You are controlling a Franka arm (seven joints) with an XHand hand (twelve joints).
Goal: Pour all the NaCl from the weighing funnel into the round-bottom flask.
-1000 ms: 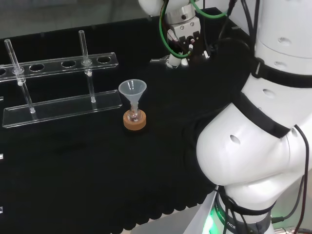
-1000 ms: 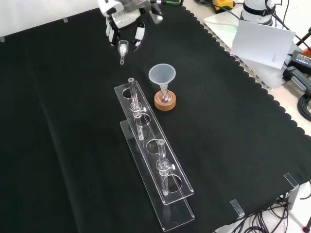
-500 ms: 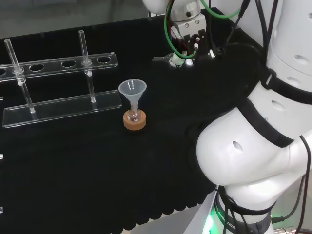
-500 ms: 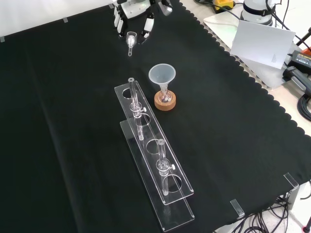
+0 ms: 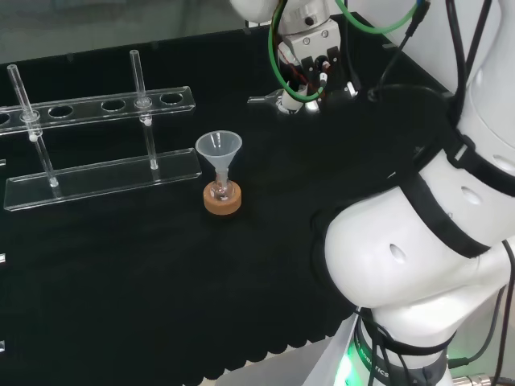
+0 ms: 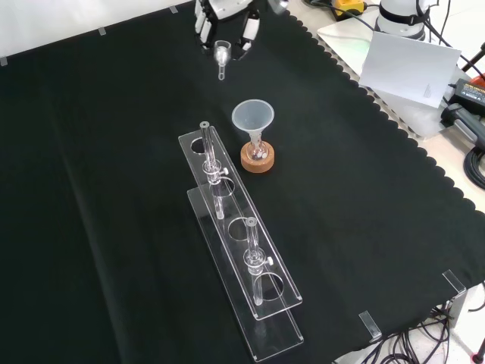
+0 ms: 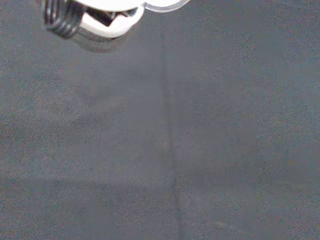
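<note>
A small round-bottom flask [image 5: 222,192] sits on a cork ring [image 5: 223,203] mid-cloth, with a clear plastic funnel [image 5: 219,148] in its neck. In the front view the flask [image 6: 258,150], its cork ring [image 6: 258,161] and the funnel [image 6: 253,117] stand at centre. The hand [image 6: 226,15] hangs above the cloth's far end, fingers curled round a small clear weighing funnel [image 6: 221,55] whose stem points down. In the head view the hand [image 5: 310,52] is to the flask's upper right, with the weighing funnel [image 5: 269,100] sticking out leftwards. A blurred white part of the hand [image 7: 107,20] shows in the wrist view.
A clear two-tier tube rack [image 5: 96,108] holding two glass tubes stands left of the flask in the head view, and in front of it [image 6: 242,258] in the front view. The arm's white links [image 5: 418,241] occupy the head view's right. A white sheet [image 6: 409,64] lies beyond the cloth's scalloped edge.
In the front view the hand, still holding the weighing funnel, has travelled right and farther up along the cloth's far end. Flask, funnel and rack have not moved.
</note>
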